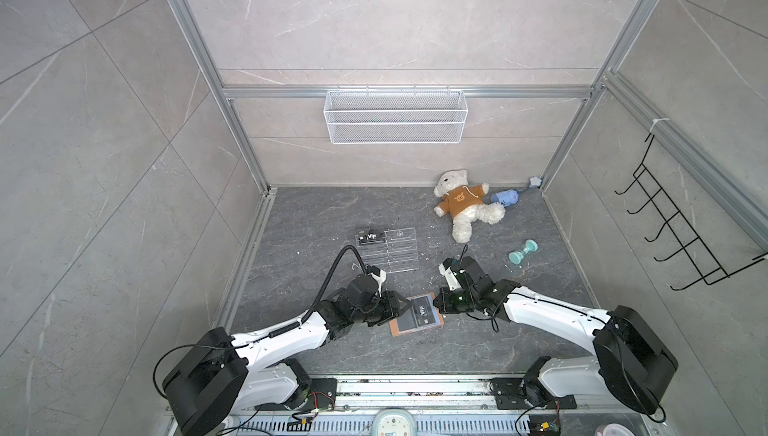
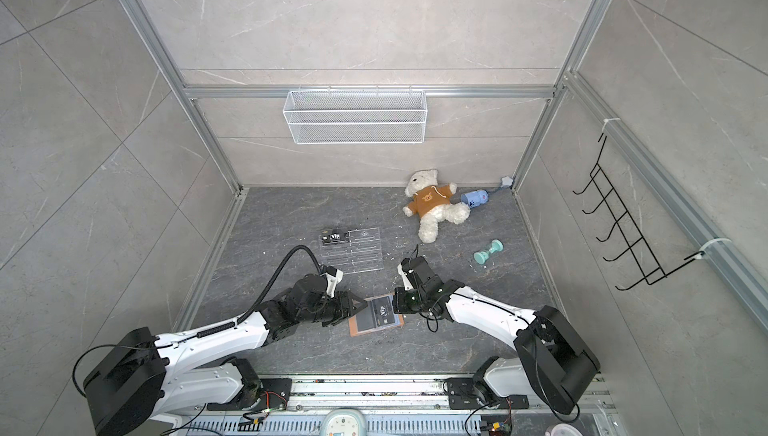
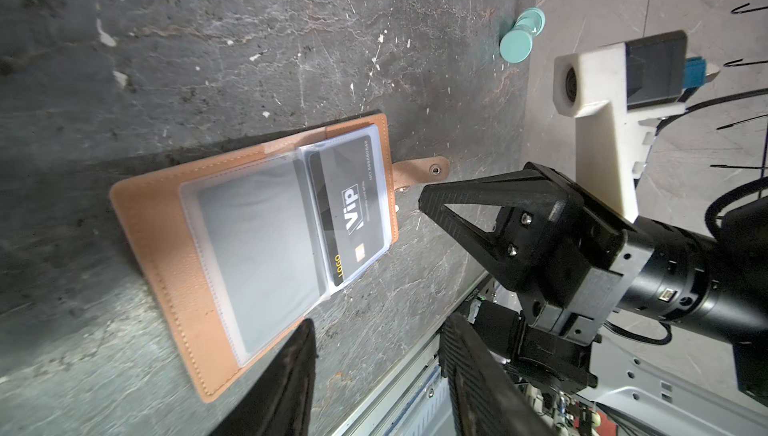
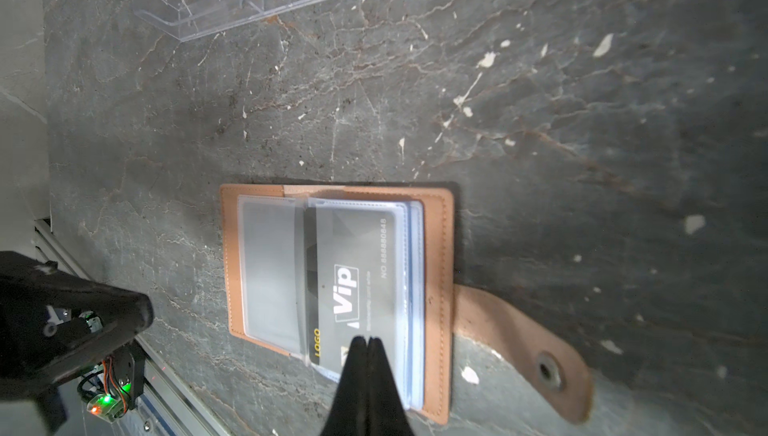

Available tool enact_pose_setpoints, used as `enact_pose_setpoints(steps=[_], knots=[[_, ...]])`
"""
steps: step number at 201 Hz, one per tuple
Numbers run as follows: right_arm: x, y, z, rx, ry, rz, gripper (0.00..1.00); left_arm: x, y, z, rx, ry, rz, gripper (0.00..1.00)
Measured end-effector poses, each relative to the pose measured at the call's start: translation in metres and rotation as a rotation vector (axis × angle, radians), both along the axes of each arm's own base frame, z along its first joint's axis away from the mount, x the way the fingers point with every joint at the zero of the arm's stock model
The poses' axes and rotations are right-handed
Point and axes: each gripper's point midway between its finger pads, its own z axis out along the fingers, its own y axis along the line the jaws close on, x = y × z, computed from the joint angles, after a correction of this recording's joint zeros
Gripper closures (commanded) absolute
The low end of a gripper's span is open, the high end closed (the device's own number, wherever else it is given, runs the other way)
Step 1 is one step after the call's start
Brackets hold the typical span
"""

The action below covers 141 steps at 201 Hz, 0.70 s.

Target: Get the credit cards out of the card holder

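holder: card holder (image 3: 141, 222) lies open and flat on the dark table (image 1: 316, 222), front-centre, between the two grippers. Its strap tab (image 4: 519, 338), with a metal snap, sticks out on the right arm's side.
sleeves: the sleeve (image 3: 257, 247) on the page away from the strap shows plain grey. The strap-side page has a stack of clear sleeves.
card 1: credit card (image 4: 353, 247) is in the top strap-side sleeve, face up.
print: white "Vip"; yellow "LOGO" by the dark stripe; "NO 8888…" along the opposite edge, later digits unsure. The small line beside "Vip" is too fine to read.
card 2: second credit card (image 1: 371, 237) sits at the back-left corner of the clear acrylic rack (image 1: 395, 255). "Vip" is legible in both top views.
right gripper: right gripper (image 4: 368, 339) has its fingers clenched tight with no gap and nothing visibly pinched. In the right wrist view the tips overlap the "LOGO" end of card 1. The left wrist view puts the tip just off the holder's strap-side edge. Can't tell whether it touches.
left gripper: left gripper (image 3: 378, 322) has its fingers spread and nothing gripped. One fingertip overlaps the grey sleeve's edge.
clutter: teddy bear (image 1: 463, 201) in an orange sweater with a bear-face print and a teal dumbbell (image 1: 523, 252), both well apart from the holder.
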Motion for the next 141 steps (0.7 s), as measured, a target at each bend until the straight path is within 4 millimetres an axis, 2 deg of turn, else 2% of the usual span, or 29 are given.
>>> enact_pose_setpoints(steps=[66, 141], knots=[[0.001, 0.005, -0.012, 0.008, 0.02, 0.012, 1.0, 0.001, -0.018, -0.012, -0.06, 0.082, -0.003, 0.57], [-0.001, 0.006, -0.03, 0.004, 0.048, 0.018, 1.0, -0.004, -0.015, -0.038, -0.061, 0.145, 0.022, 0.62]])
